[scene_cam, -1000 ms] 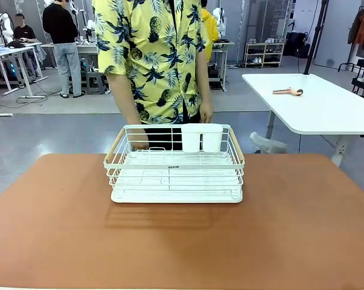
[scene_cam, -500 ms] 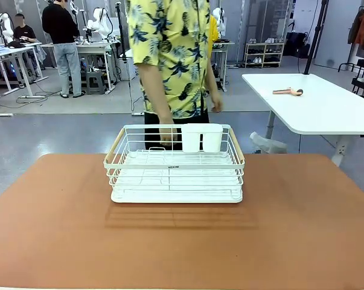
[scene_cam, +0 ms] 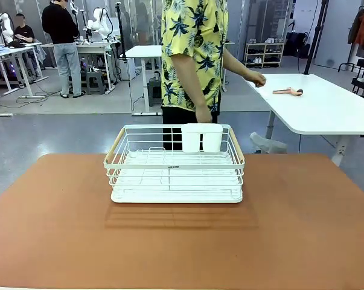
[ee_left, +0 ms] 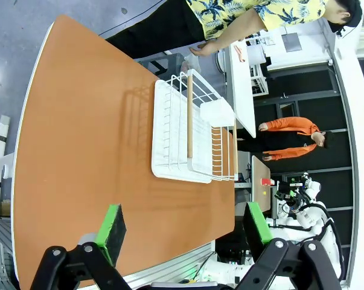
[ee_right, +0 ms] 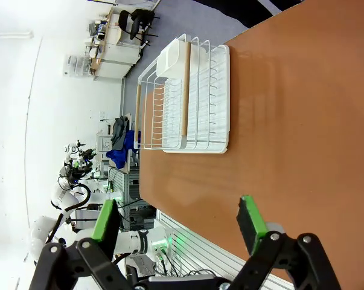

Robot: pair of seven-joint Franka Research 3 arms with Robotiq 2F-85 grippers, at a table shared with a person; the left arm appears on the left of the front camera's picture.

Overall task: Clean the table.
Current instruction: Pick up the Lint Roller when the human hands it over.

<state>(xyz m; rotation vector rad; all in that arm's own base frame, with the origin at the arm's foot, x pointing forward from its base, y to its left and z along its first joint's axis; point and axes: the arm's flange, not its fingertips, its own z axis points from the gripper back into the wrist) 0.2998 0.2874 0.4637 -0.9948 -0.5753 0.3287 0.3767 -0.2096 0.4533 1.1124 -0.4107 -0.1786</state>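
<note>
The reddish-brown table (scene_cam: 290, 229) spreads across the front view, bare except for a white wire rack (scene_cam: 174, 164) at its far middle. The same table (ee_left: 85, 133) and rack (ee_left: 191, 130) appear sideways in the left wrist view, and the table (ee_right: 302, 121) and rack (ee_right: 182, 96) again in the right wrist view. My left gripper (ee_left: 185, 231) hangs open high above the near edge, nothing between its green pads. My right gripper (ee_right: 178, 222) is likewise open and apart from the rack. A person in a yellow patterned shirt (scene_cam: 194, 54) stands behind the rack, one hand (scene_cam: 203, 115) by its back rim.
A white-topped table (scene_cam: 320, 106) stands at the right rear with a small pinkish tool (scene_cam: 288, 91) on it; the person's other hand (scene_cam: 255, 78) reaches toward it. Two white cups (scene_cam: 202, 137) hang on the rack's back rim. Other people and tables stand far behind.
The person has stepped to the right behind the rack, taken a hand off its left rear and stretched an arm toward the white table. The rack has not moved.
</note>
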